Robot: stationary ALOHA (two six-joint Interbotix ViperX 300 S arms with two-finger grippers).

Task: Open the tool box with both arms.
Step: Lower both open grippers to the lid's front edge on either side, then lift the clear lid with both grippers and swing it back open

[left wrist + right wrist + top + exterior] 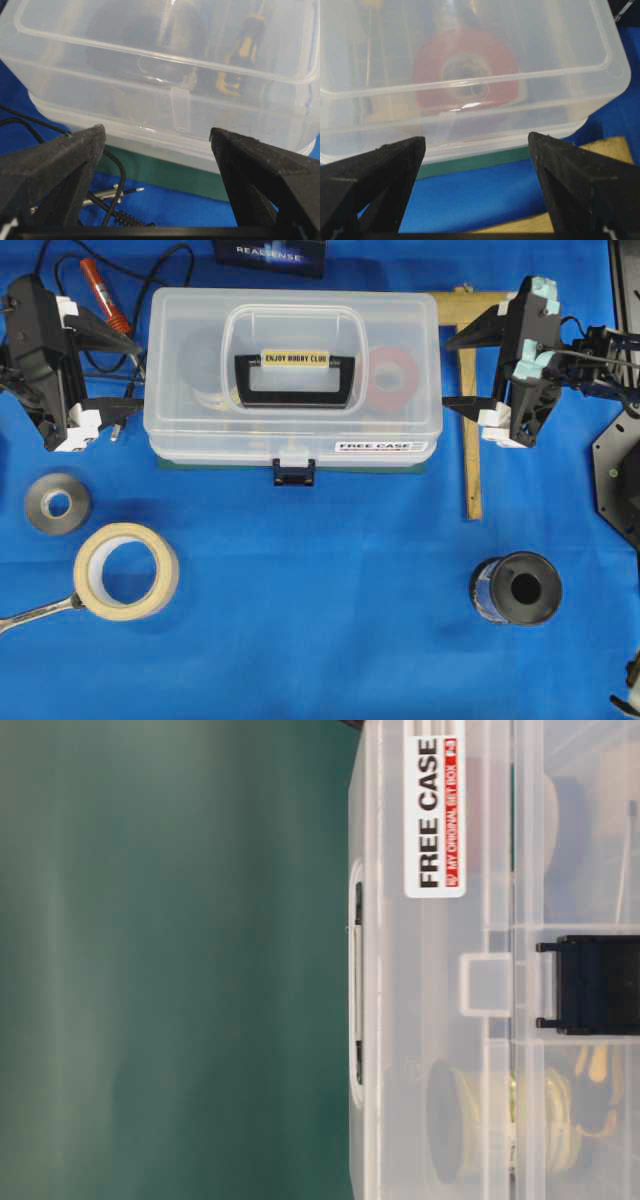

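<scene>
The tool box (290, 430) is a clear case with a greenish base, standing closed on the blue cloth. Its black handle (296, 375) lies flat and the dark blue latch (294, 472) sits at the front. My left gripper (138, 372) is open at the box's left end, with its fingertips close to the wall. My right gripper (446, 372) is open at the right end. The left wrist view shows the open left gripper (157, 137) facing the box's end wall (175, 110). The right wrist view shows the open right gripper (476, 142) facing the box (470, 110). The box (440, 1020) fills the right side of the table-level view.
A wooden square (470, 420) lies under the right gripper. A red-handled tool (100, 290) and black cables (117, 175) lie by the left gripper. A masking tape roll (127, 570), a grey roll (57, 503), a wrench (35, 612) and a black spool (516, 588) lie in front.
</scene>
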